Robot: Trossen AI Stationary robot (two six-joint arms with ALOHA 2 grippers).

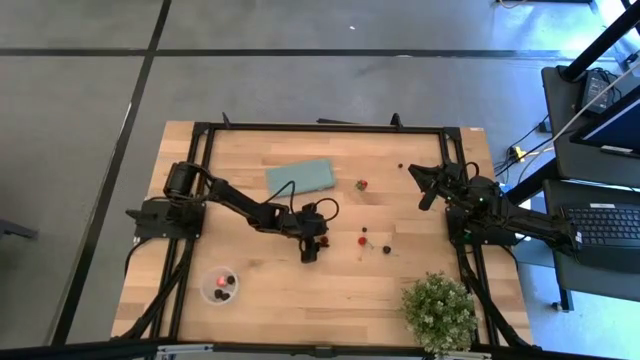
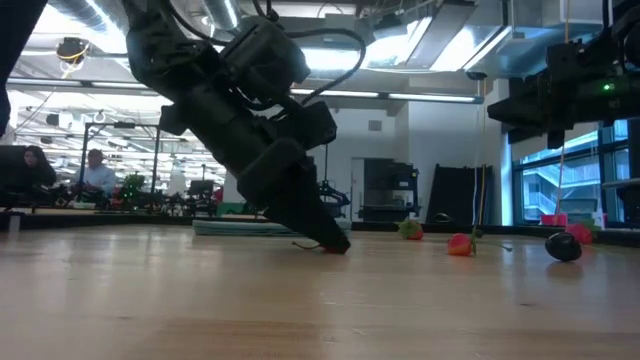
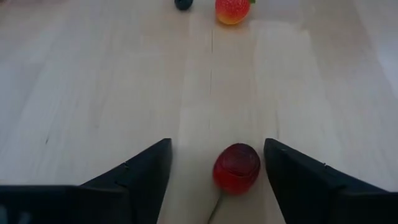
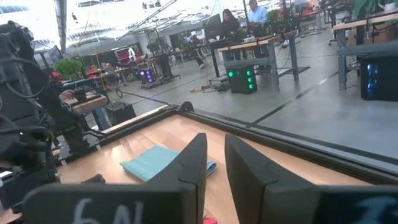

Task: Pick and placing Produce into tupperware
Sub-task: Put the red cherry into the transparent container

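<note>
A small dark red berry [image 3: 236, 167] with a thin stem lies on the wooden table between the fingers of my left gripper [image 3: 217, 147]. That gripper is open and slants down to the table near its middle [image 1: 312, 252]. The berry sits nearer one finger, and a sliver of table shows on each side. More produce lies beyond: a red piece [image 1: 362, 241], a dark one [image 1: 386, 249], and two farther off [image 1: 362, 185] [image 1: 400, 166]. The round clear tupperware [image 1: 220, 285] stands near the front left with red and dark pieces inside. My right gripper [image 1: 425, 195] waits at the right, slightly open and holding nothing.
A flat teal rectangle [image 1: 302, 177] lies toward the far side of the table. A bushy green potted plant [image 1: 438, 312] stands at the near right corner. Black frame rails [image 1: 320, 127] run around the tabletop. Bare wood lies between my left gripper and the tupperware.
</note>
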